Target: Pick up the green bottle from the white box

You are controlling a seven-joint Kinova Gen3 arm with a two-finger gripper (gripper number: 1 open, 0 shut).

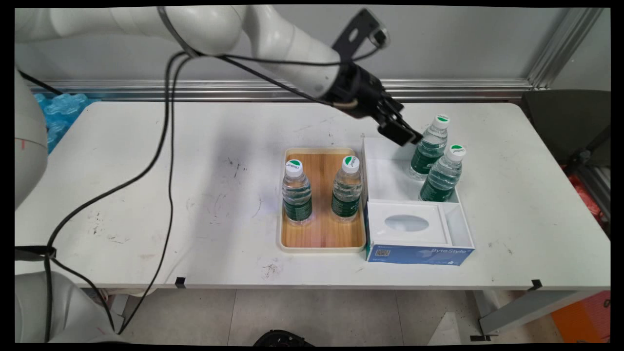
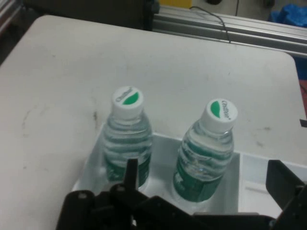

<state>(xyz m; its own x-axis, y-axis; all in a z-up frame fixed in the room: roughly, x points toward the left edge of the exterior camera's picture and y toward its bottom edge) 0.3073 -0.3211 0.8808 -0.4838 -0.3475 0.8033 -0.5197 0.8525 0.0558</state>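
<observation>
Main view: the black hand (image 1: 400, 132) hangs in the air over the far left part of a white bin (image 1: 465, 222), tilted down toward the right. Its fingers stand apart, released, holding nothing. Just to the right of the hand, two water bottles stand upright in the far compartment of the bin. The far bottle (image 1: 429, 148) is nearest the fingertips but apart from them. The near bottle (image 1: 442, 174) stands just beside it, toward the right. Both have white caps with a green mark and green labels.

In the hand view the same two bottles (image 2: 127, 139) (image 2: 208, 153) stand side by side beyond the open fingers (image 2: 285, 184), inside the white wall of the bin.

In the near compartment of the bin sits a blue tissue box (image 1: 417, 241) with a white top and an oval opening.

Touching the left side of the bin lies a wooden tray (image 1: 321, 241) with a pale rim. Two more bottles stand upright on it, one at the left (image 1: 297, 194) and one at the right (image 1: 347, 190), apart from each other.

All of this rests on a white counter (image 1: 146, 195) marked with dark scuffs. Black cables (image 1: 168, 146) hang from the arm across its left side.
</observation>
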